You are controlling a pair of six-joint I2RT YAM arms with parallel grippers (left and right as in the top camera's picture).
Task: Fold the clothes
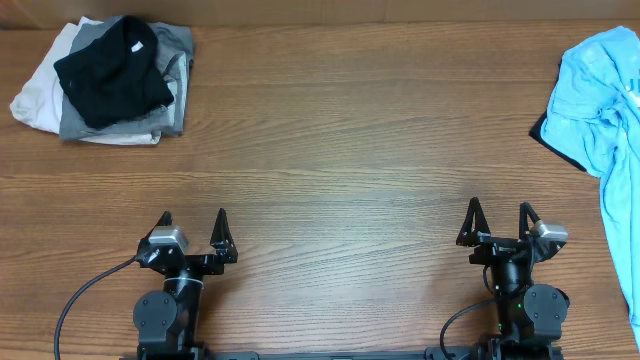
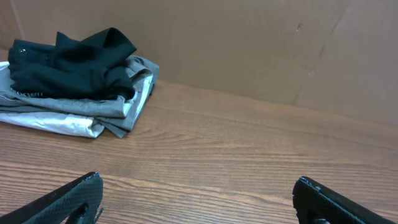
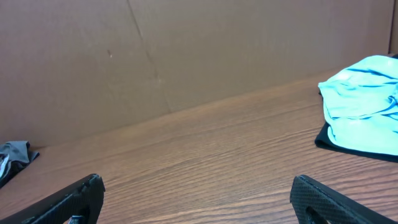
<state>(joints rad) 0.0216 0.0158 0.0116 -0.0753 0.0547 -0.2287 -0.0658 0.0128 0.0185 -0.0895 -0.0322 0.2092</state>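
A light blue T-shirt point(image 1: 608, 100) lies crumpled at the table's right edge, on top of a black garment point(image 1: 548, 138); the right wrist view shows the same shirt point(image 3: 364, 93) far right. At the far left corner sits a stack of folded clothes point(image 1: 105, 80): black on top, grey and white beneath, also seen in the left wrist view point(image 2: 78, 81). My left gripper point(image 1: 193, 226) stands open near the front edge, nothing between its fingers. My right gripper point(image 1: 498, 218) is open too, empty, well short of the blue shirt.
A brown cardboard wall point(image 2: 261, 43) runs along the table's far edge. The wooden table point(image 1: 340, 150) stretches between the two heaps. A black cable point(image 1: 85, 290) trails from the left gripper's wrist.
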